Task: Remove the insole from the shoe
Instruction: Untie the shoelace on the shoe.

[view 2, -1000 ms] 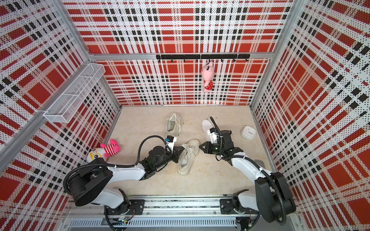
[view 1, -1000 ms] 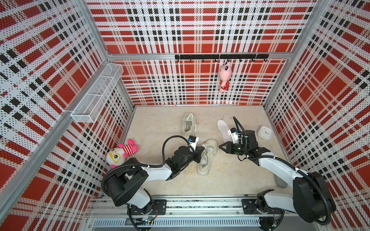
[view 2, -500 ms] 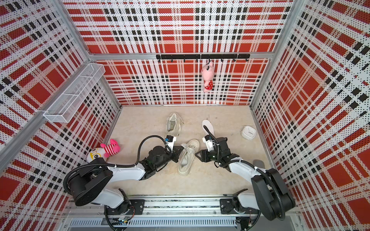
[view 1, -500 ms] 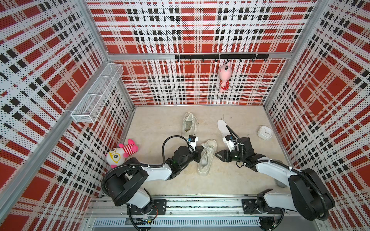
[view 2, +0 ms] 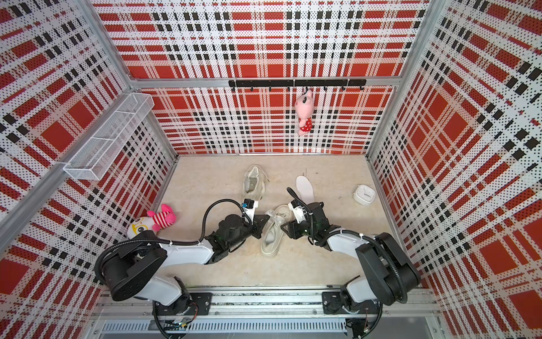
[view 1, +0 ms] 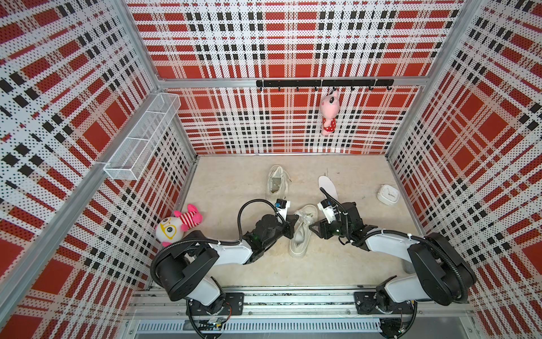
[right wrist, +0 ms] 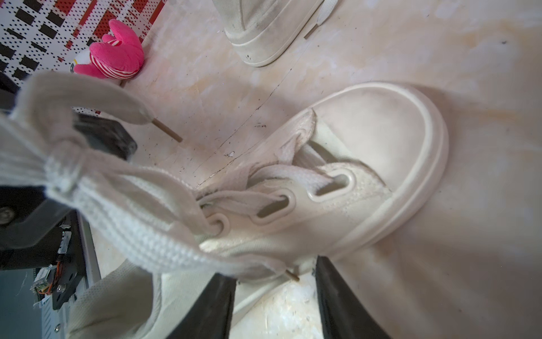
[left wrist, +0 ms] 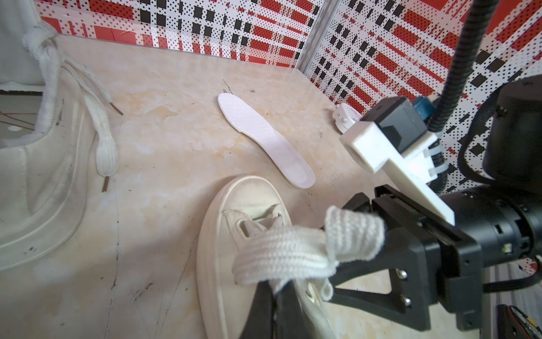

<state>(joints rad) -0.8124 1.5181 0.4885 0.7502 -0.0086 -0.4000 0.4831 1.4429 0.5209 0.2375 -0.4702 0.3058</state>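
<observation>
One shoe point(view 1: 299, 241) between left gripper point(view 1: 294, 220) and right gripper point(view 1: 311, 229), insole point(view 1: 328, 187) beyond.

Both top views look down from high above the near edge of the worktop point(view 1: 234, 182), showing all of it. The wrist views share one shoe point(left wrist: 234, 199), close, from opposite sides.

loose laces point(right wrist: 140, 232) across shoe point(right wrist: 381, 132) opening

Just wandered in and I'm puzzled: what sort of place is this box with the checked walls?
Probably a robot test booth, not a real room: left arm and right arm mounted on a metal rail, perforated plaid panels around, and props like a shoe and a hanging plush toy.
</observation>
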